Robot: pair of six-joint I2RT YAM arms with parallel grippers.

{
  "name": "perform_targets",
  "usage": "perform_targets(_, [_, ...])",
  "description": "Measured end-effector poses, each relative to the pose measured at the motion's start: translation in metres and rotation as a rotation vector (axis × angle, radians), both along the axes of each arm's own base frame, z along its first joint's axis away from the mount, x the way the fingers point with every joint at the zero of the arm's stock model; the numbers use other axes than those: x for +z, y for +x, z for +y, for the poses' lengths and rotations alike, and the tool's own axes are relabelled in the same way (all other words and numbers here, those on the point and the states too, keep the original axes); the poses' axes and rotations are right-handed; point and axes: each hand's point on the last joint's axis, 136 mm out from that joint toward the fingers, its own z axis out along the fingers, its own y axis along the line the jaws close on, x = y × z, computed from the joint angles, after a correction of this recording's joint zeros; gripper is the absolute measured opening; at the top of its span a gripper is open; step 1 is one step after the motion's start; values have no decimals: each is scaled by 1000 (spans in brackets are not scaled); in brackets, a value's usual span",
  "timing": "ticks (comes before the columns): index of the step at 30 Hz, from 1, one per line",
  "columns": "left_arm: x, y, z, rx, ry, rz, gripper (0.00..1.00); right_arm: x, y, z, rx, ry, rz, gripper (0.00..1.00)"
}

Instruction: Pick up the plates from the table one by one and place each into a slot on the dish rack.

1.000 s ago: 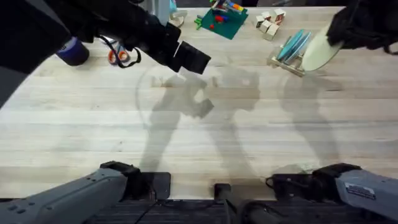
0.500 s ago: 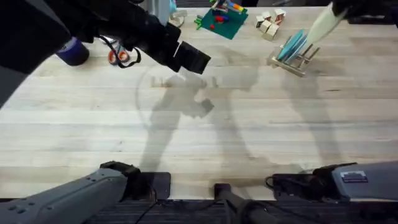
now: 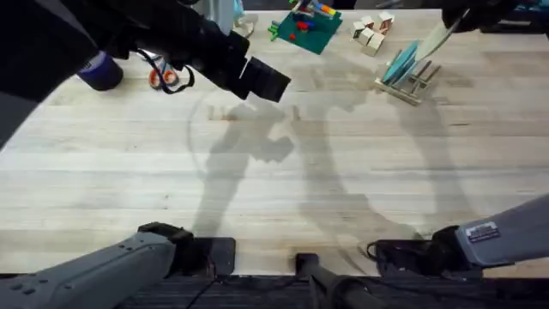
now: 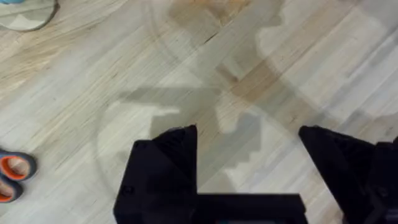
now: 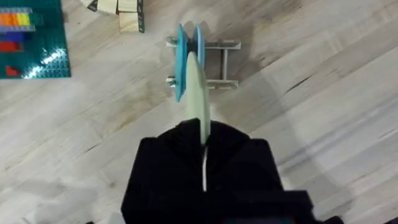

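the right arm has carried the pale cream-yellow round plate (image 3: 433, 39) up and over toward the small light wooden dish rack (image 3: 409, 79) at about one o'clock on the table; a second ago the plate hung flat-faced beside the rack, and now it is turned edge-on and tilted above it. the right gripper (image 5: 202, 140) is clamped on the plate's rim, and from its wrist the plate lines up just beside two blue discs (image 5: 185, 59) already standing between the pegs, which look like the light blue plate and another blue one. i judge this is the last plate going in, with only the lowering into a free slot left; the risk is catching a peg or nudging the blue ones.

the left gripper (image 4: 249, 162) hangs over bare boards at about eleven o'clock, its black fingers spread apart and holding nothing, unmoved over the last second.

the large light wooden plank tabletop (image 3: 283, 189) shows clear grain and heavy arm shadows. along the far edge sit a green brick baseplate (image 3: 306, 27), a pile of small wooden blocks (image 3: 372, 31), orange-handled scissors (image 3: 163, 77) and a dark purple object (image 3: 100, 71).
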Motion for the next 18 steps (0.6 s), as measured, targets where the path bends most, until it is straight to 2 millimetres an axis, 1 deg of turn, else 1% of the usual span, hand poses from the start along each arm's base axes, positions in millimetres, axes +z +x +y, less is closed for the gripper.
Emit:
perform_targets(10, [0, 0, 0, 0, 0, 0, 995, 0, -3, -3, -7, -1, 11, 32])
perform_targets(14, [0, 0, 0, 0, 0, 1, 995, -2, -7, -12, -30, -2, 28, 31])
perform_targets(18, [0, 0, 0, 0, 0, 1, 995, -4, -16, -23, -58, -4, 65, 32])
